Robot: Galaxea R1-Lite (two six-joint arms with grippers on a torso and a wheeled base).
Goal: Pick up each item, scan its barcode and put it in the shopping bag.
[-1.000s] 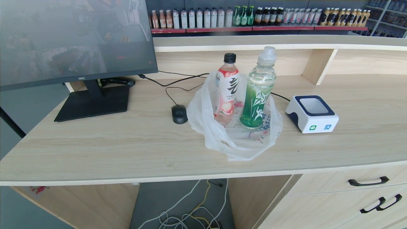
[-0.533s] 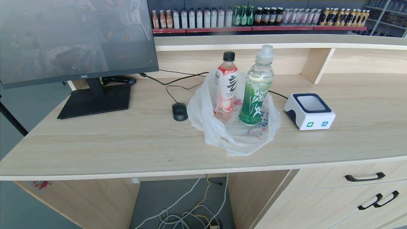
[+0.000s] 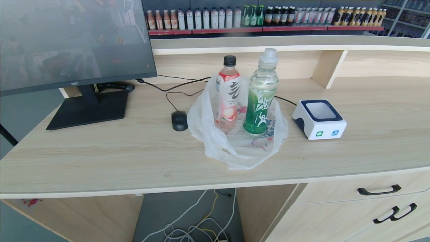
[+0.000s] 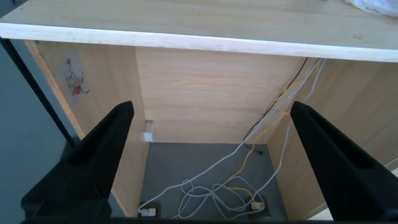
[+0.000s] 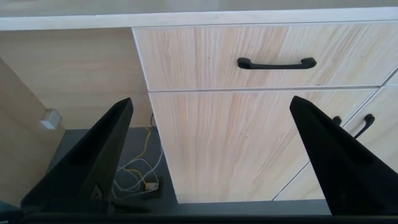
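Seemingly past bagging, with pink bottle and green bottle upright in the shopping bag on the desk, clear of the left pincer and right pincer, both released; next, check for unscanned items.

No legible wording found. The pink bottle carries a white label with large dark brush characters, not readable. The green bottle bears a white figure and strokes on green. The scanner front shows two small square icons, green and blue. The monitor bezel has a small logo. The shopping bag print is red and blue, indistinct.
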